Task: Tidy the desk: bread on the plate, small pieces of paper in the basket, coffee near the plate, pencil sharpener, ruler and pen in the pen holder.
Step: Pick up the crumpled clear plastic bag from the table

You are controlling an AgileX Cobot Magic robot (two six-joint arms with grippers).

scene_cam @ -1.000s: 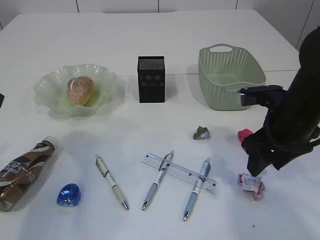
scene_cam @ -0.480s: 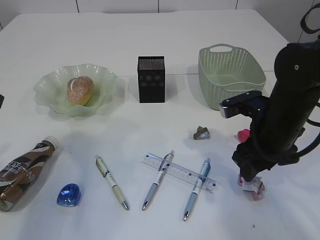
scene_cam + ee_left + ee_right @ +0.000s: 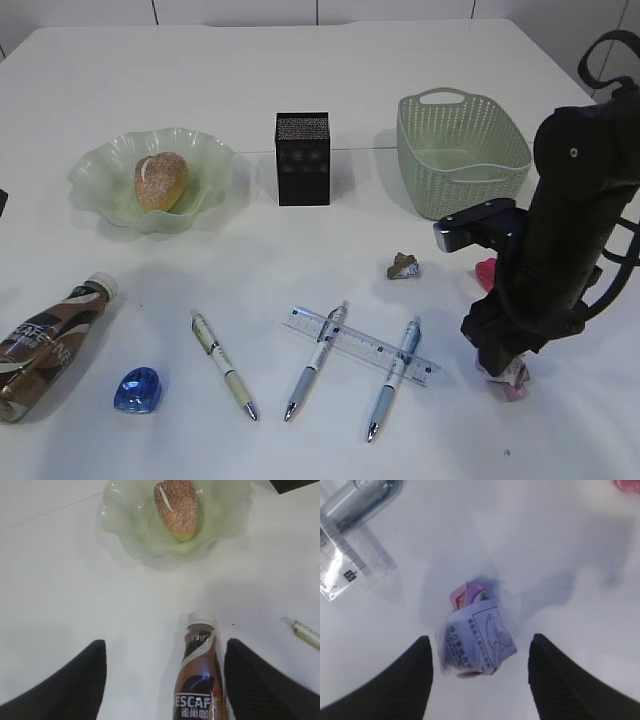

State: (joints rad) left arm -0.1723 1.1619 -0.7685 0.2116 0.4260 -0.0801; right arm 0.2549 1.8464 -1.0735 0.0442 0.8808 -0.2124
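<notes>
In the right wrist view a crumpled pink-and-white piece of paper [image 3: 475,640] lies on the table between the open fingers of my right gripper [image 3: 481,639], untouched by either. The exterior view shows that gripper [image 3: 500,362] low over the same paper [image 3: 510,380]. My left gripper [image 3: 165,645] is open above the coffee bottle [image 3: 200,685], which lies closer to the right finger. Bread [image 3: 160,180] sits on the green plate [image 3: 100,175]. The blue pencil sharpener [image 3: 137,390], ruler [image 3: 358,346] and three pens [image 3: 224,363] lie along the front. The black pen holder [image 3: 302,158] and basket [image 3: 462,150] stand behind.
A brownish paper scrap [image 3: 403,266] and a pink one [image 3: 487,271] lie between the basket and the ruler. Two pens [image 3: 316,360] [image 3: 393,378] cross the ruler, whose end [image 3: 350,565] is just left of my right gripper.
My right arm has swung left and come down over the crumpled pink-and-white paper. Both grippers stay as wide as before; nothing on the table has moved.
</notes>
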